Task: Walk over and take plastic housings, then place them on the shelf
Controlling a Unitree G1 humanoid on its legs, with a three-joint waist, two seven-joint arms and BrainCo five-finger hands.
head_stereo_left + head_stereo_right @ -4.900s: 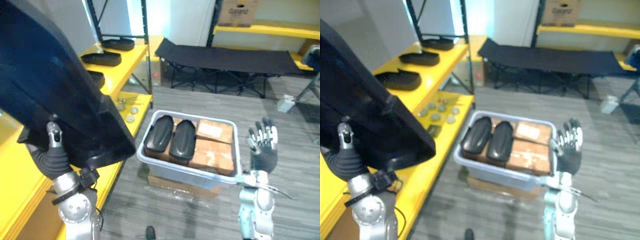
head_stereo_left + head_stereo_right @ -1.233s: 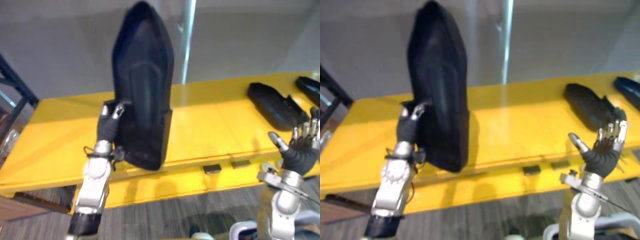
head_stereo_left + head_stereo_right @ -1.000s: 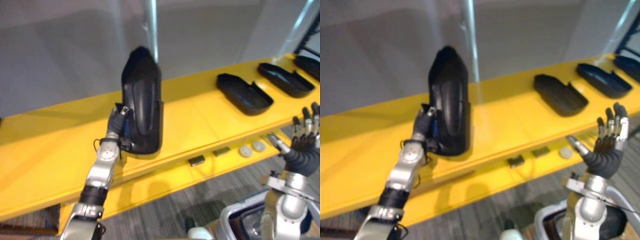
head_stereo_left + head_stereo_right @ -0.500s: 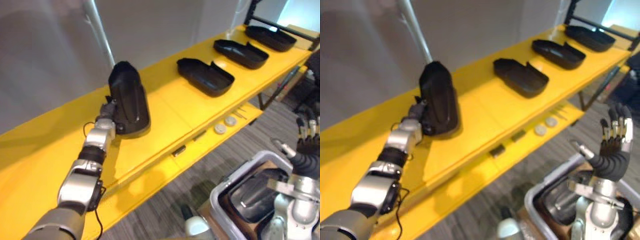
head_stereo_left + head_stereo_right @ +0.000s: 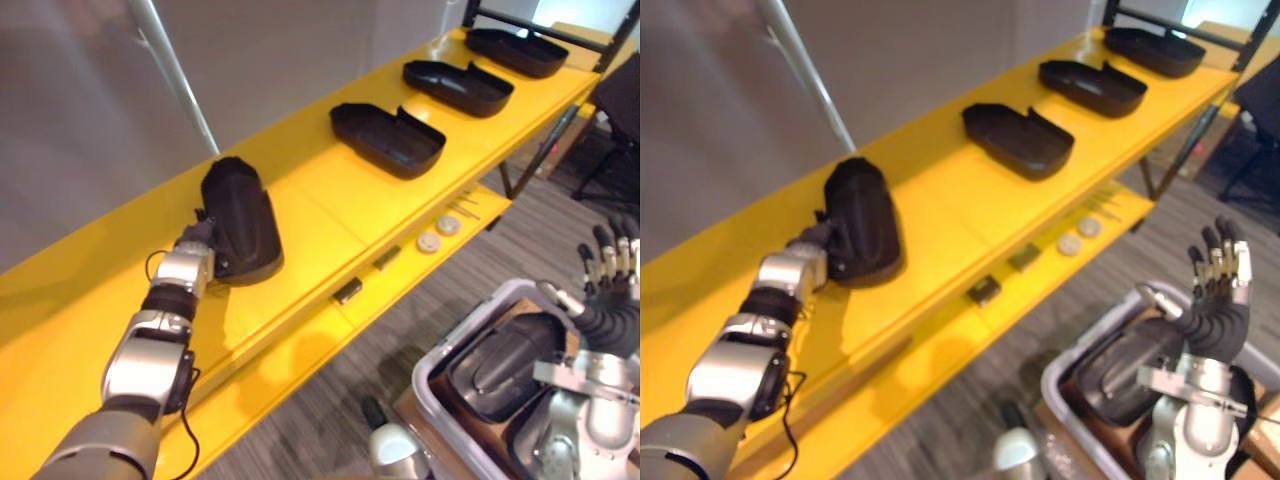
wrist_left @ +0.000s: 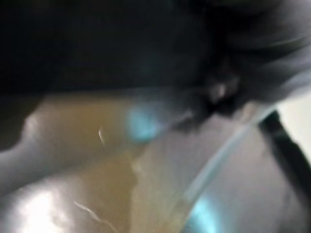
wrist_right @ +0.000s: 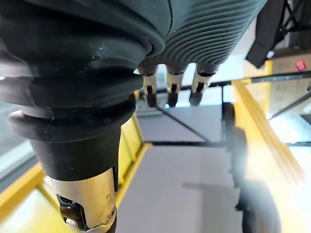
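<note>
A black plastic housing lies hollow side up on the yellow shelf, at its left part. My left hand reaches out to the housing's left long side and is shut on its rim, thumb on top, the fingers tucked beneath. Three more black housings lie hollow side up in a row further right. My right hand is raised, open and holding nothing, above a grey bin that contains more housings.
A lower yellow ledge in front of the shelf carries two round discs and small dark blocks. A metal pole rises behind the shelf. A black rack upright stands at the shelf's right end, over grey floor.
The housing has gone from being held in the air to lying flat on the shelf, my left hand still on it. The view has swung left, showing less of the bin.
</note>
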